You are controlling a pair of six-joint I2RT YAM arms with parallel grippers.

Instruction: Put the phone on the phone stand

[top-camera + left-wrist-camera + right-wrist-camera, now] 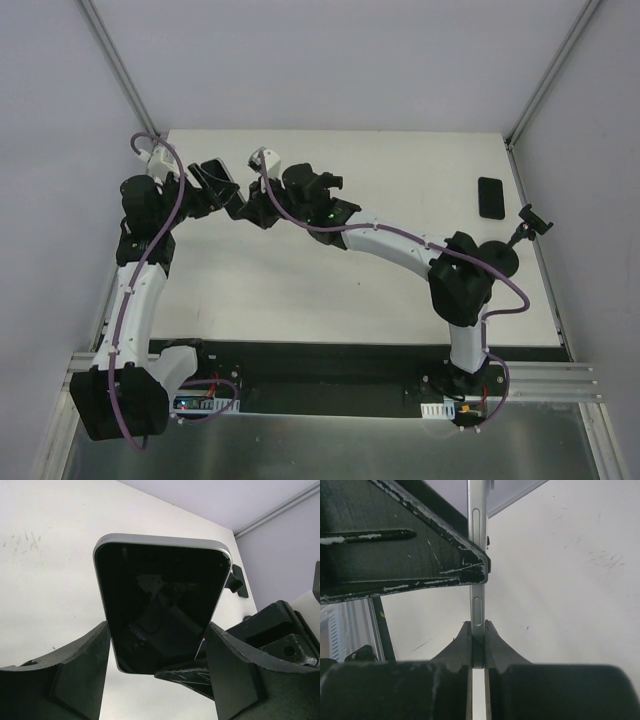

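The phone, with a dark screen and a silver frame, is held off the table at the back left. My left gripper is letting go of its two long sides. My right gripper is shut on its lower end, one finger on each face. One right finger shows under the phone in the left wrist view. The phone is edge-on in the right wrist view. The black phone stand is at the table's right edge, far from both grippers.
A second flat black phone-like slab lies on the white table at the back right, beside the stand. A metal rail runs along the near edge by the arm bases. White walls close the back and sides.
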